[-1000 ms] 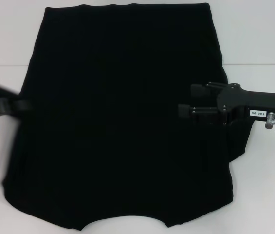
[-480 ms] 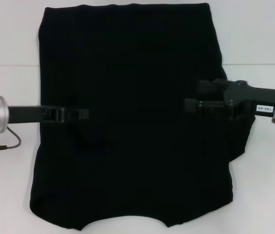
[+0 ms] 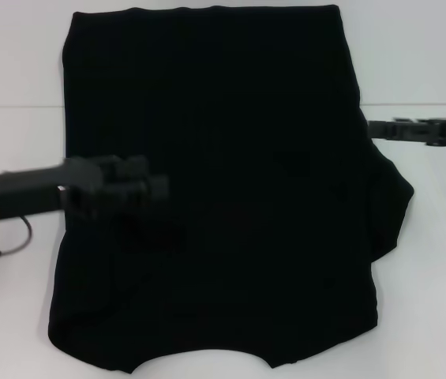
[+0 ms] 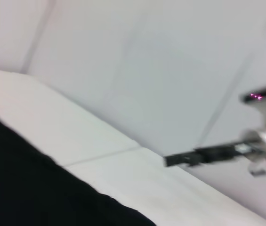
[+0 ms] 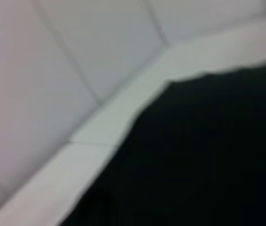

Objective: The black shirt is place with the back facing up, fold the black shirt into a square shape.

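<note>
Left claw [image 3: 148,189] over black shirt [image 3: 223,158] — head view only.

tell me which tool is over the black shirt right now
The left tool: it reaches over the black shirt, while the right tool sits off its right edge.

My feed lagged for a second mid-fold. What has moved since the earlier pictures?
The left sleeve now lies folded inward on the shirt. The left end effector has swung in over the shirt's left part. The right end effector has pulled back off the shirt to its right edge. The shirt's body, right sleeve and table look unchanged.
</note>
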Robot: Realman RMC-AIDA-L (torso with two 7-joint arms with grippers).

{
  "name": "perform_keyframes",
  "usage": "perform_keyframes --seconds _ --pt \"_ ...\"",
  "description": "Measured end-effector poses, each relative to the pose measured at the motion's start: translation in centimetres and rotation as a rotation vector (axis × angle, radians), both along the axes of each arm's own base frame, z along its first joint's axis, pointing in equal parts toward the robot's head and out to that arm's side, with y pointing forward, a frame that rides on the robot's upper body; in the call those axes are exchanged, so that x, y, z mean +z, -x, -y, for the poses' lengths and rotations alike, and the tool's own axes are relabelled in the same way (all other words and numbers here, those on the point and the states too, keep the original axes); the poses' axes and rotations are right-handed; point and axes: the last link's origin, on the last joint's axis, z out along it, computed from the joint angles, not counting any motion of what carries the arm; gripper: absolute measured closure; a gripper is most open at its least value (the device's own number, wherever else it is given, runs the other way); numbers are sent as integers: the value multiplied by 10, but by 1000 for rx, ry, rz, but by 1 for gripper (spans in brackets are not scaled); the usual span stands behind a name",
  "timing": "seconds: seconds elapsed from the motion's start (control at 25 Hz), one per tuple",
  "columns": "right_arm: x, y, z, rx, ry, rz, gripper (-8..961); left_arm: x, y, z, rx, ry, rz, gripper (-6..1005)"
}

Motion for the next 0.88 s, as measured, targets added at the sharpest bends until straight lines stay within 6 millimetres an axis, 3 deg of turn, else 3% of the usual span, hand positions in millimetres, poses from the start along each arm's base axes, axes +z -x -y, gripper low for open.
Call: perform_keyframes --seconds 0.32,0.4,0.88 --pt "20 -23 -10 -324 96 135 39 -37 -10 12 -235 -3 -80 224" --pt "16 -25 -10 -365 121 171 39 -42 -11 14 -277 -14 -95 63" --pt "-18 -39 -3 -461 214 234 39 -48 -8 15 -320 -44 -120 63"
